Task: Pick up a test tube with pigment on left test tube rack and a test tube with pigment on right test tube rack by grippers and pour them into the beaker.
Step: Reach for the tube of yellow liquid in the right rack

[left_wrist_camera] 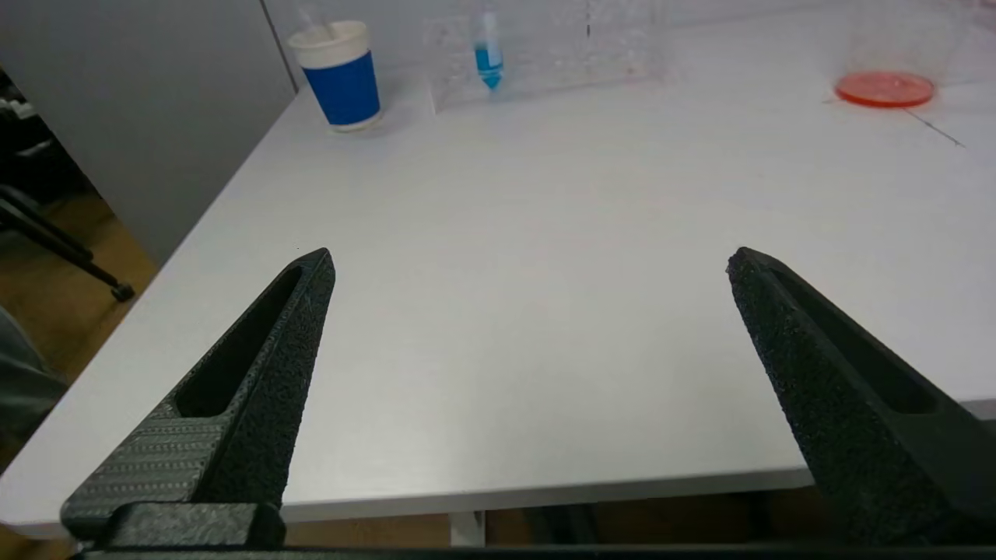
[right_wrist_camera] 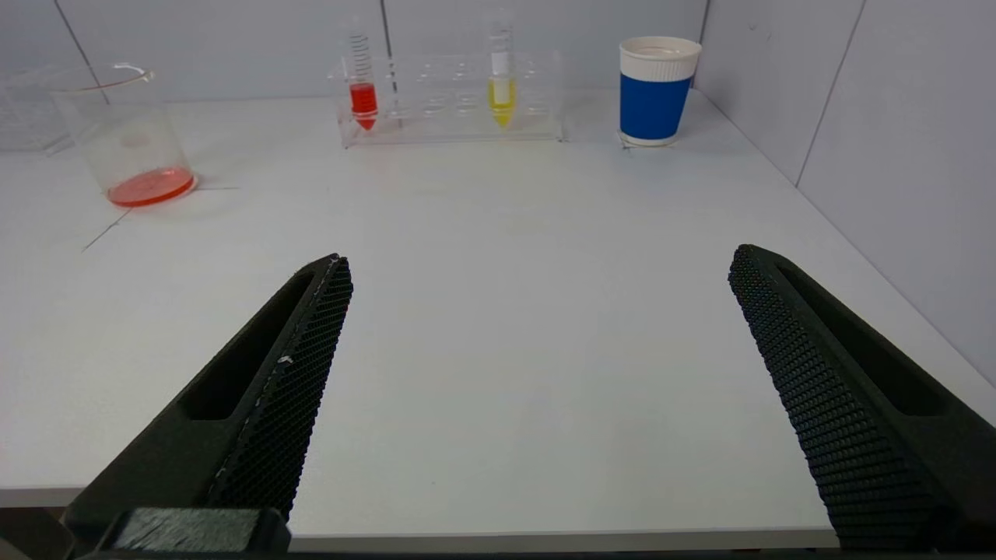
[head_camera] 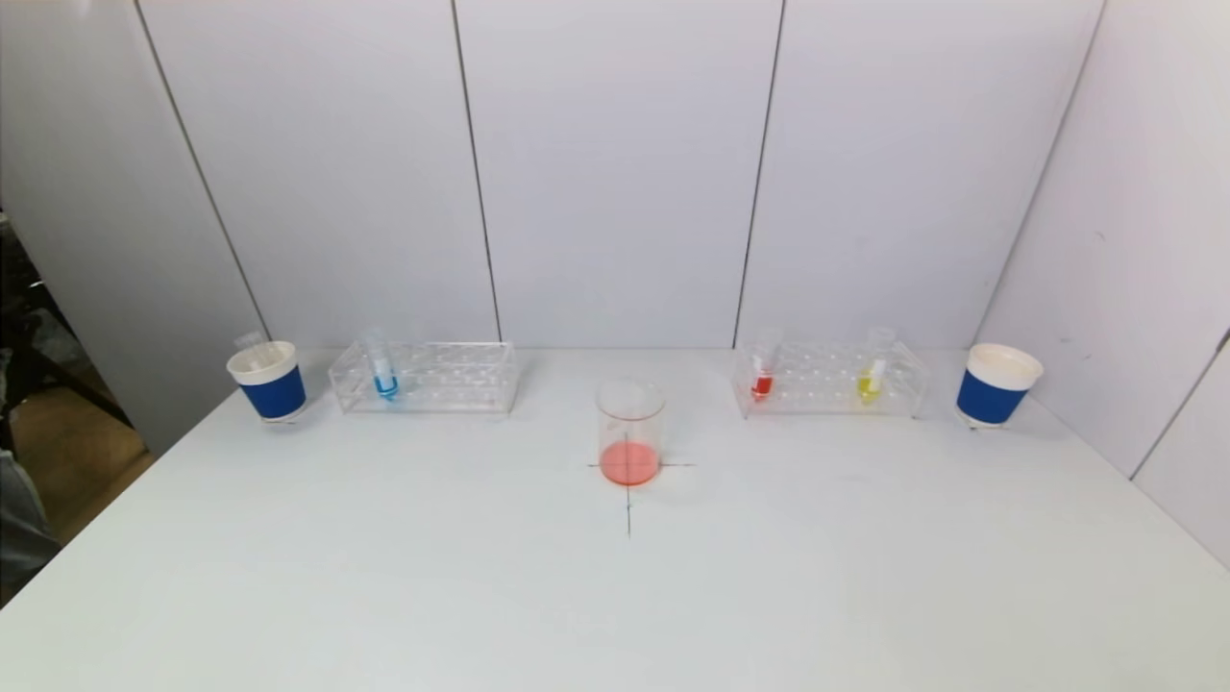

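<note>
Beaker (head_camera: 629,432) w/ red liquid centre; left hand (left_wrist_camera: 529,260), right hand (right_wrist_camera: 537,264) spread, wrist views only.

Clear glossy beaker (head_camera: 629,423) and racks (head_camera: 428,377); matt white table (head_camera: 615,596); rough black hands (left_wrist_camera: 529,268).

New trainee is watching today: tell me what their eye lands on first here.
The beaker with red liquid stands mid-table on a drawn cross. Behind it, the left rack holds a blue tube; the right rack holds a red tube and a yellow tube. Both pincers, left and right, gape open at the near edge.
</note>
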